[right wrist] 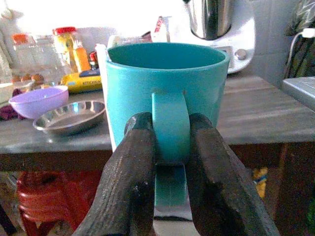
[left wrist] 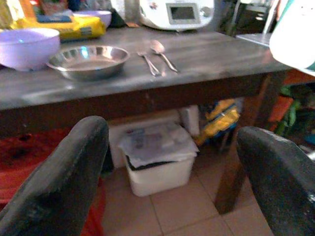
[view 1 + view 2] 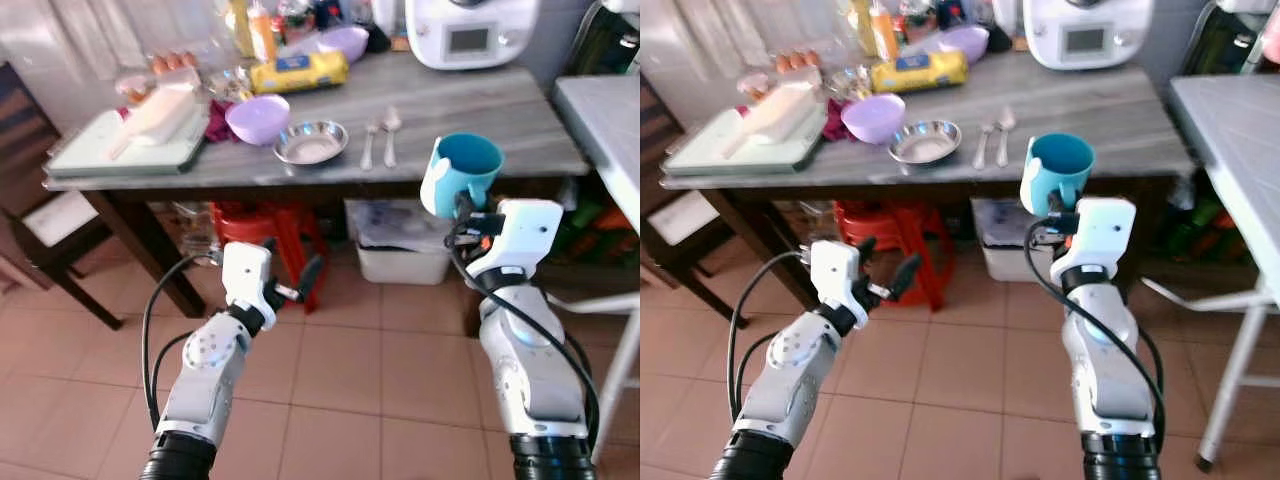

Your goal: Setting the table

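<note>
A: What does the right gripper [image 1: 170, 162] hold?

B: One teal mug [image 3: 463, 172], upright, its handle pinched between both fingers, raised at the near edge of the grey table [image 3: 470, 110], toward its right end.

A: And the left gripper [image 3: 292, 282]?

B: Its two fingers are spread wide with nothing between them, low, in front of the table.

A: What is counted on the table?

B: One steel dish [image 3: 311, 142], two purple bowls [image 3: 258, 118], and one fork [image 3: 368, 144] beside one spoon [image 3: 390, 133], left of the mug.
</note>
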Robot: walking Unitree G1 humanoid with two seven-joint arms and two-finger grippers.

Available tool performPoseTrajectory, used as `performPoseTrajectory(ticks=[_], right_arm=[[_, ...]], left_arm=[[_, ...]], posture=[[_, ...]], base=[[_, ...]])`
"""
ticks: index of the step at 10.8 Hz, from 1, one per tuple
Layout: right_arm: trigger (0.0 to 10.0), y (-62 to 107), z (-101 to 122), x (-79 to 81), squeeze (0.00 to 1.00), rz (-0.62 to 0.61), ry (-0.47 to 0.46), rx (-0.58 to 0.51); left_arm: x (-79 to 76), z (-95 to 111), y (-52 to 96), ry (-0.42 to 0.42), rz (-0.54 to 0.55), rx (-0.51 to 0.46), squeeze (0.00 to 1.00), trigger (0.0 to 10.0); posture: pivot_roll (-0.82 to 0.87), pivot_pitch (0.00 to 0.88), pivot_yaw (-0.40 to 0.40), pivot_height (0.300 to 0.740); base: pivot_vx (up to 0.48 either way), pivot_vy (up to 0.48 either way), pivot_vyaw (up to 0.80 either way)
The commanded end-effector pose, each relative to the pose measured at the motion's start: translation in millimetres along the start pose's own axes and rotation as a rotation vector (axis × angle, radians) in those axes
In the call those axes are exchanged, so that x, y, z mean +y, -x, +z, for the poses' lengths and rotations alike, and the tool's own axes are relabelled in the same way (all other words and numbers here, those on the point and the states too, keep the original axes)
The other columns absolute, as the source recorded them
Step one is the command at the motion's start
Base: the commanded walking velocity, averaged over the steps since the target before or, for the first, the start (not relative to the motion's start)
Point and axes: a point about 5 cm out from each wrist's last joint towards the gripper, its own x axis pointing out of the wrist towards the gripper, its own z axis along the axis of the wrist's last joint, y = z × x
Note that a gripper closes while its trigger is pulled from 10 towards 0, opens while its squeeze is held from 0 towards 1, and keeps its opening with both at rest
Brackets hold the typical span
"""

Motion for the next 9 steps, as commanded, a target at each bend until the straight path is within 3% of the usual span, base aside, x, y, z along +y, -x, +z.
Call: performPoseTrajectory(ticks=[1, 4, 6, 9], right_arm=[[10.0, -0.9, 7, -1.5, 0.0, -0.005, 0.007, -0.032], [10.0, 3.7, 7, -2.2, 0.0, -0.01, 0.007, -0.029], [10.0, 14.7, 9, -9.9, 0.0, -0.034, 0.018, -0.027], [10.0, 26.9, 12, -12.7, 0.0, -0.066, 0.017, -0.023]], left_arm=[[-1.9, 5, -2.8, -0.01, 0.009, -0.02, 0.0, 10.0], [6.4, 15, 0.0, -0.023, 0.058, -0.053, 0.0, 10.0], [21.7, 14, 21.6, -0.047, 0.129, -0.036, 0.0, 10.0], [20.5, 8, 33.6, -0.034, 0.136, -0.01, 0.0, 10.0]], posture=[[-0.13, 0.091, 0.149, 0.74], [-0.13, 0.092, 0.148, 0.74], [-0.13, 0.094, 0.141, 0.74], [-0.13, 0.099, 0.138, 0.74]], base=[[0.341, 0.0, 0.78], [0.317, 0.0, 0.45], [0.315, 0.0, 0.0], [0.319, 0.0, 0.0]])
